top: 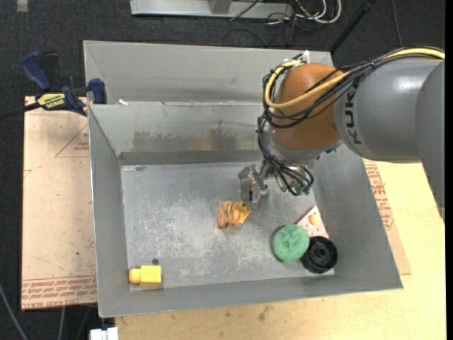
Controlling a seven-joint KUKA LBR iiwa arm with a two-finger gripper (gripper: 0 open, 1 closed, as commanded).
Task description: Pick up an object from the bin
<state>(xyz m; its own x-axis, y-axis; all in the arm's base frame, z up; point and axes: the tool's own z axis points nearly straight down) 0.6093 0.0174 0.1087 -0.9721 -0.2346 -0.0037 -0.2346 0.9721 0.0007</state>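
Note:
My gripper [251, 193] hangs over the middle of the bin floor, its fingers pointing down and standing a little apart. Just below and to its left lies a small orange and tan crumpled thing [233, 214], close to the fingertips, with nothing seen between them. Further right rests a green round scrubber-like pad [290, 241]. A black round cap-like thing [319, 254] sits beside the pad.
A yellow block [146, 275] lies in the near left corner. A small white card with orange marks [312, 220] lies by the right wall. The arm with its orange cover reaches in from the right above the bin.

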